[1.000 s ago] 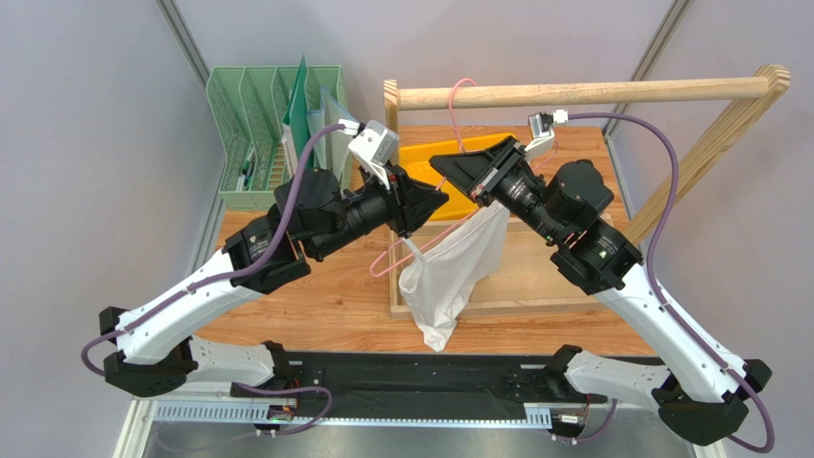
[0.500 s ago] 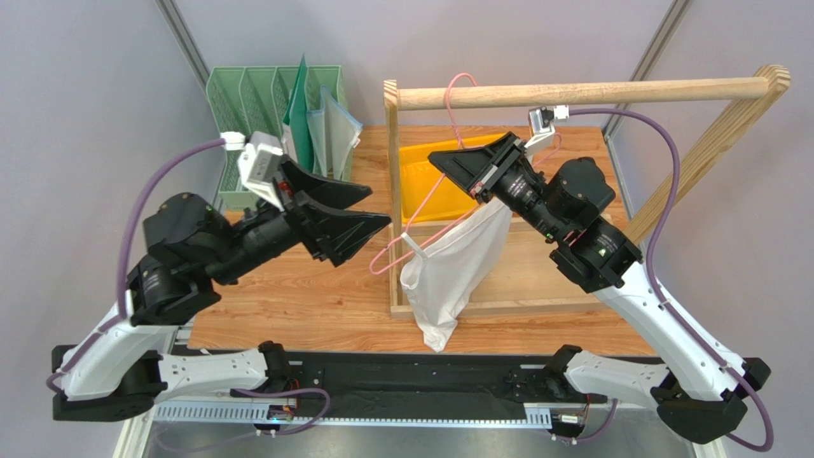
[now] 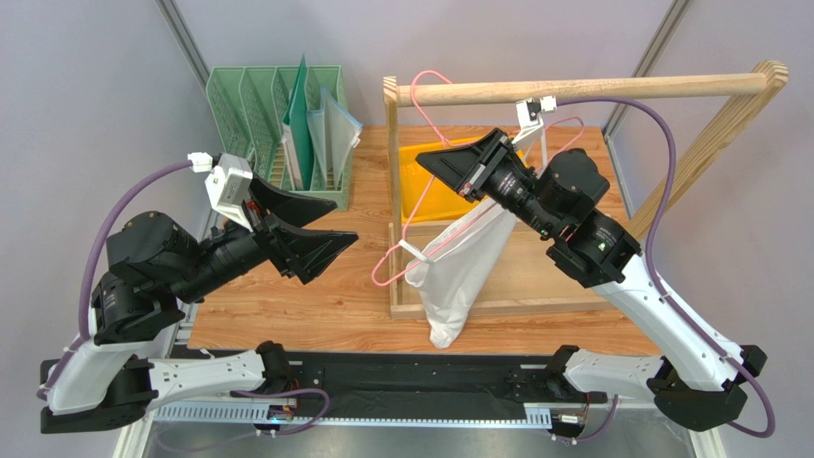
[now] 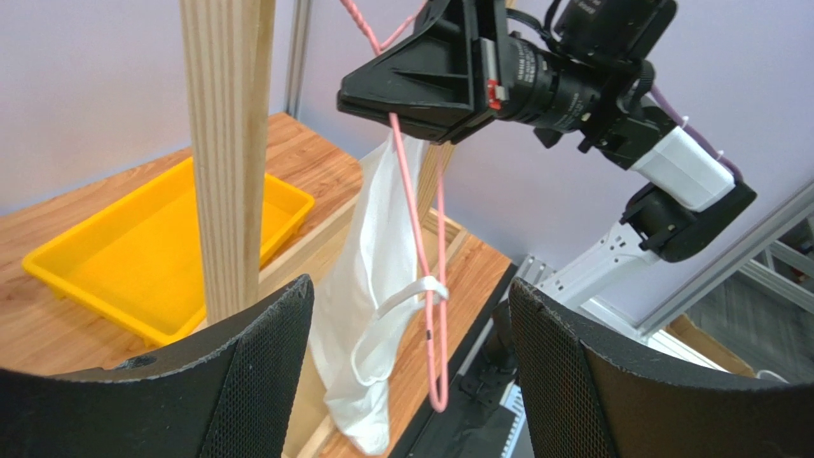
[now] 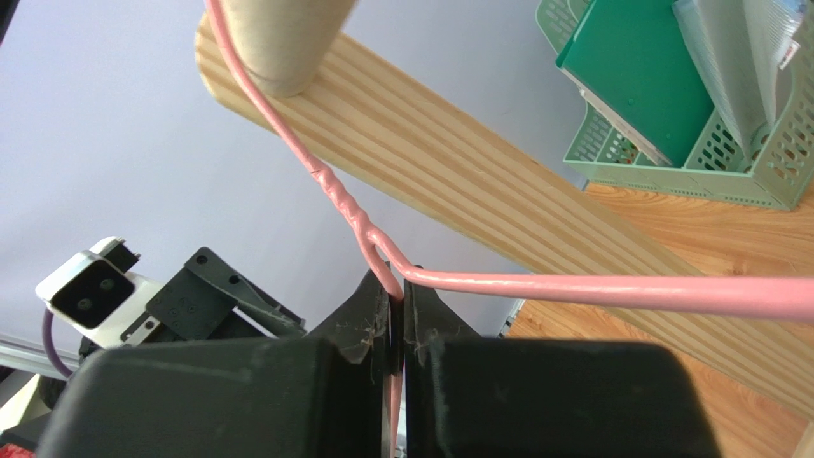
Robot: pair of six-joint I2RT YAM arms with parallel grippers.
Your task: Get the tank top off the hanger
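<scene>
Right wrist view, hanger pinched between right fingers (tank top dangling)

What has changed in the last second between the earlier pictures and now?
The left gripper opened and drew back to the left, away from the hanger. The hanger's hook slid left along the wooden rail. Unchanged: the right gripper is shut on the hanger's neck, and the tank top hangs on it.

No text, label, brand or number can be read in any view. A small green mark, possibly a logo, is seen on the black joint housing of the right arm, at four o'clock from the shallow yellow plastic tray.
</scene>
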